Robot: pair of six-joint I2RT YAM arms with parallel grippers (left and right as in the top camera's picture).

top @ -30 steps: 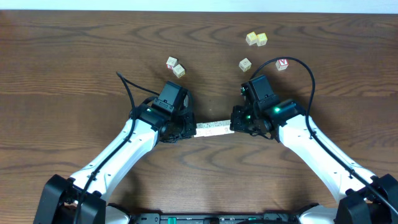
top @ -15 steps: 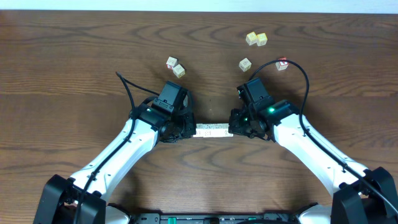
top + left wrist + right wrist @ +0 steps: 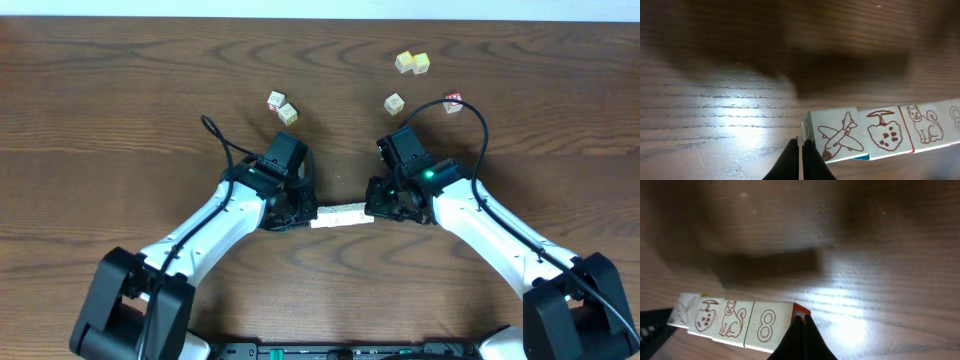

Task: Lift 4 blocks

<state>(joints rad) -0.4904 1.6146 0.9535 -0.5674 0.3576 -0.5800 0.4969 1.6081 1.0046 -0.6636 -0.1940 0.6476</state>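
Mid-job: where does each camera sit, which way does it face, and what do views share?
Overhead: above the table, looking straight down; both arms, left gripper and right gripper show.
Left wrist: on the left arm, facing down past its shut fingers at the blocks' airplane end.
Right wrist: on the right arm, fingers shut, facing the "8" end.
Shared: both wrist views show the same row, cat picture included.

I count four blocks [image 3: 341,214] in one row. Apart from them I count six more: two in the left pair of cubes [image 3: 281,107], two in the far pair [image 3: 412,63], one single pale cube [image 3: 394,103] and one red-lettered cube [image 3: 453,102].
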